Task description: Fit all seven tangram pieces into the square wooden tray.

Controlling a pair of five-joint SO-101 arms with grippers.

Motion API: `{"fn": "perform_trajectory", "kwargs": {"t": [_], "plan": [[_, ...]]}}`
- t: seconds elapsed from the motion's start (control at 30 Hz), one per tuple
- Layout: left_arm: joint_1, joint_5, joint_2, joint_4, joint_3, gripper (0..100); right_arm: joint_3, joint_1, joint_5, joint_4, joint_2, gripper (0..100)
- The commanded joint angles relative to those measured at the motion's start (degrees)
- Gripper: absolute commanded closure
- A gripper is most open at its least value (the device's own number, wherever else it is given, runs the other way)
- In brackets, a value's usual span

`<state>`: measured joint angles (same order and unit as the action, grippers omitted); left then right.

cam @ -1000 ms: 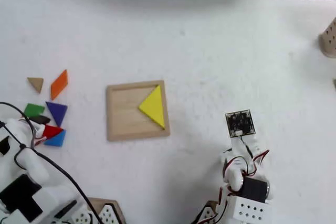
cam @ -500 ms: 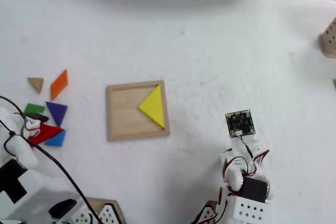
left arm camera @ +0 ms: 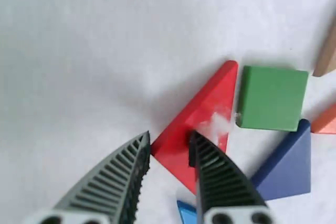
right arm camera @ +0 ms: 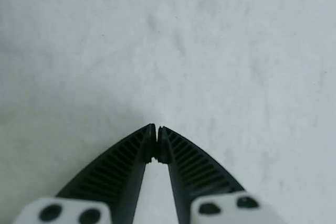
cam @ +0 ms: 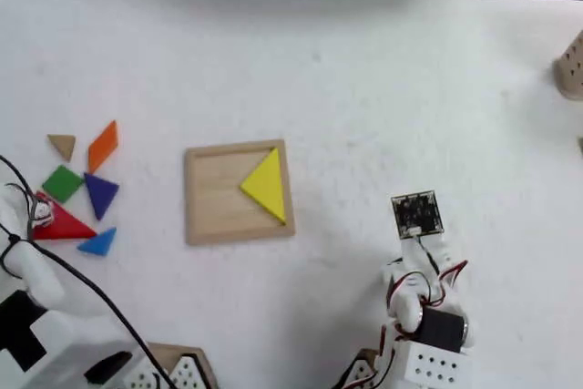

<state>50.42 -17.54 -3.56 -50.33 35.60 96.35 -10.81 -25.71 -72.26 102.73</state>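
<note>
1. The white table (cam: 364, 88) carries everything.
2. The left arm (cam: 36, 307) rises from the near left corner and bends toward the loose pieces. The right arm (cam: 424, 316) sits folded at the near edge, right of the tray.
3. The wooden tray (cam: 205, 216) lies mid-table, well apart from the loose pieces.
4. The yellow triangle (cam: 267, 187) lies inside the tray against its right wall.
5. The red triangle (cam: 62, 223) is pinched at one corner by the left gripper (left arm camera: 169, 142), fingers narrowed onto it.
6. The purple triangle (cam: 98, 194), green square (cam: 63, 183) and orange parallelogram (cam: 103, 146) cluster just beyond it.
7. The blue triangle (cam: 98, 242) and tan triangle (cam: 62, 145) flank the cluster.
8. The right gripper (right arm camera: 157, 129) points at bare table, tips pressed together, holding nothing.
</note>
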Motion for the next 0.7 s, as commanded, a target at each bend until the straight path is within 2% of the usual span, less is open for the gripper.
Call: {"fn": "perform_trajectory", "kwargs": {"t": [0.0,0.37,0.47,0.57,0.67], "plan": [[0.57,0.97,-2.07,0.79,0.97,95,0.53,-0.31,-0.62,-0.48,0.31,98.1],[0.40,1.41,-1.36,0.35,1.05,94,0.53,-0.40,-0.62,-0.48,0.31,98.1],[0.40,4.22,1.45,-0.09,1.49,94,0.53,-0.31,-0.62,-0.48,0.31,98.1],[0.31,5.54,6.55,-3.87,1.49,94,0.53,-0.31,-0.62,-0.48,0.31,98.1],[0.22,5.45,12.70,-7.30,1.58,87,0.53,-0.31,-0.62,-0.48,0.31,98.1]]}}
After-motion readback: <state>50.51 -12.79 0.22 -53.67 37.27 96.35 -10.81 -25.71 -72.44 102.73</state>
